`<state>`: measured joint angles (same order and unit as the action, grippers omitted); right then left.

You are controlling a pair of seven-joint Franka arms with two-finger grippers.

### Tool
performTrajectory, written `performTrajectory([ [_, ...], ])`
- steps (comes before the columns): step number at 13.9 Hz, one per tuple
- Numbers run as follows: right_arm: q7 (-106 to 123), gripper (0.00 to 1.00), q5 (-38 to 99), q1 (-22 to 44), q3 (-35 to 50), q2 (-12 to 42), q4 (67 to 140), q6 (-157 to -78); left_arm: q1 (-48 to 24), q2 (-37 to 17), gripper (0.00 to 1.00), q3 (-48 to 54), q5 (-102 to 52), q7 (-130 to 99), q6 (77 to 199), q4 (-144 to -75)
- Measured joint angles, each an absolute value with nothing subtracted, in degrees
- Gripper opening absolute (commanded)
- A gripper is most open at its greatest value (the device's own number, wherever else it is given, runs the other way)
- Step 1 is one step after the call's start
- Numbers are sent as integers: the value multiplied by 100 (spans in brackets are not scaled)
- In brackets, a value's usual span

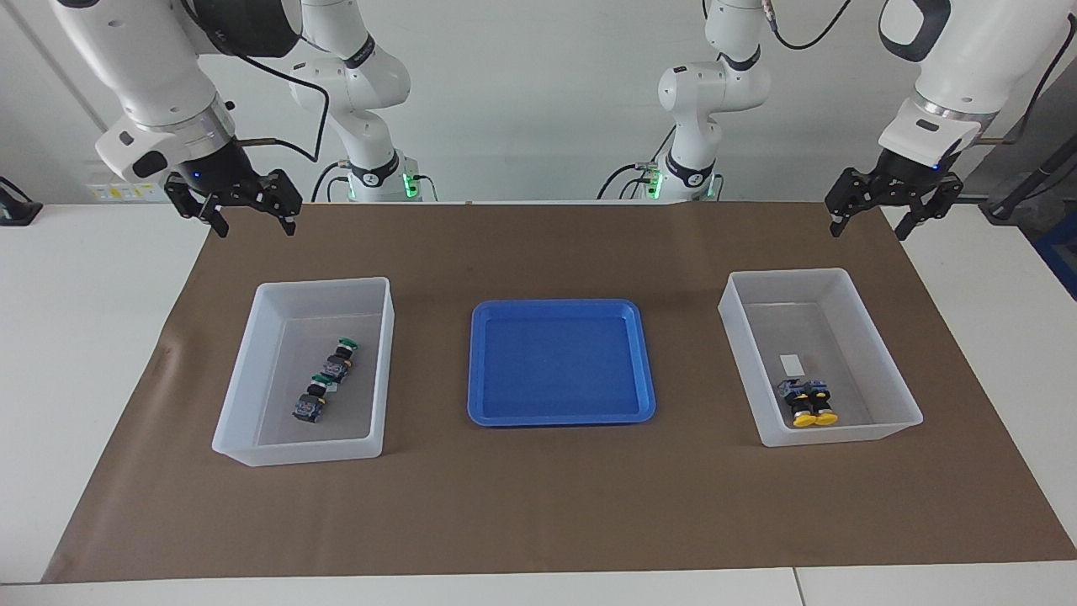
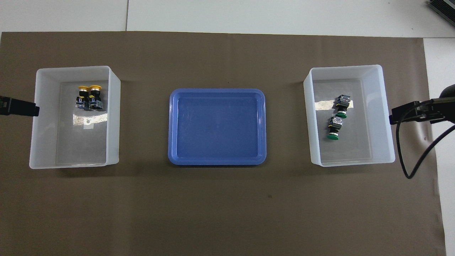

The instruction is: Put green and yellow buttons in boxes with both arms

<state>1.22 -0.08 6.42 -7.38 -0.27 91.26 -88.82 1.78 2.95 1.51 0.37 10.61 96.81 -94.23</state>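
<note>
Hands: left hand (image 1: 872, 218) fingers apart, empty | right hand (image 1: 246, 211) likewise | overhead crops both

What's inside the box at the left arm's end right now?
Two yellow buttons lie side by side in the box, with a small white label on its floor. Nothing covers them; their undersides can't be seen.

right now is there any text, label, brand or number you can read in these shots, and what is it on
No readable text anywhere.
White label on the floor of the box with the yellow buttons: looks blank, too small to tell.
Label under the green buttons in the other box: glare, nothing legible.
Yellow stickers on the wall panel: too small to read.
Blue tray: no markings.
</note>
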Motion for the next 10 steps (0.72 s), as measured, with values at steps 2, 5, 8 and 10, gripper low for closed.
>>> performTrajectory([
  [2,122,100,-8,642,-738,-27,9126,-8882,177,295,100,166,-6,1060,9651,-9424],
  [5,122,100,-8,642,-738,-27,9126,-8882,186,335,100,147,-9,754,9559,-9549],
  [8,122,100,-8,642,-738,-27,9126,-8882,192,401,100,143,-9,630,9567,-9672],
  [10,122,100,-8,642,-738,-27,9126,-8882,192,412,100,143,-10,614,9569,-9675],
])
